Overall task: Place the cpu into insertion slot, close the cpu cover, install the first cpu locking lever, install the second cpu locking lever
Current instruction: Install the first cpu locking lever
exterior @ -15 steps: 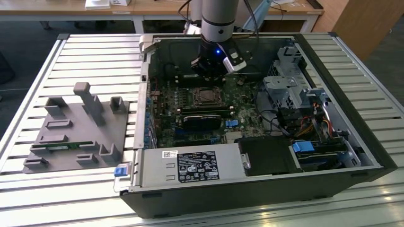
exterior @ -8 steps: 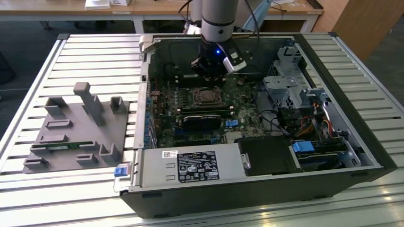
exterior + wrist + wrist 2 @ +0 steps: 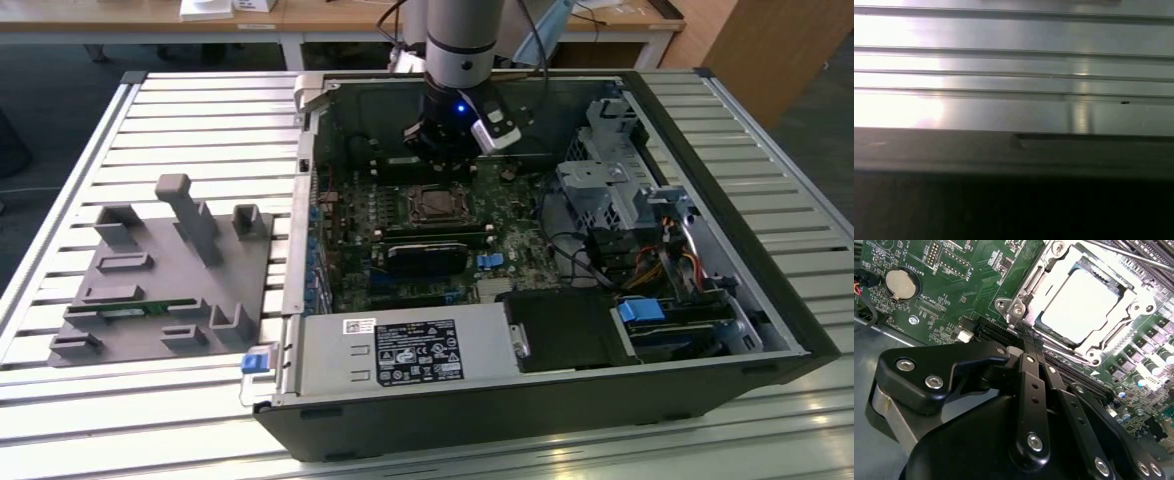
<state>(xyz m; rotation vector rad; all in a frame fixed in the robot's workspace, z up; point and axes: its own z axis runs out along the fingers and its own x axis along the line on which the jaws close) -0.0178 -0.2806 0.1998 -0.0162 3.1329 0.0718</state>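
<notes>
The cpu point(image 3: 1080, 305), a flat square chip with a dull silver top, lies in the socket on the green motherboard point(image 3: 954, 270). The silvery cpu cover point(image 3: 1029, 292) frames it and looks lowered around it. A thin metal locking lever point(image 3: 1134, 255) runs along the socket's far side. My gripper point(image 3: 1023, 345) has its black fingers point(image 3: 1030, 385) drawn together, shut, with the tips just short of the socket's corner. Nothing is pinched between them. In the exterior view the gripper point(image 3: 447, 160) hangs inside the open computer case, just behind the socket point(image 3: 437, 203).
A coin battery point(image 3: 902, 282) sits on the board beside the gripper. The case holds a labelled power supply box point(image 3: 400, 352), a drive cage point(image 3: 607, 180) and cables point(image 3: 667, 265) on the exterior view's right. A grey parts fixture point(image 3: 167, 275) stands on the slatted table point(image 3: 1014, 75).
</notes>
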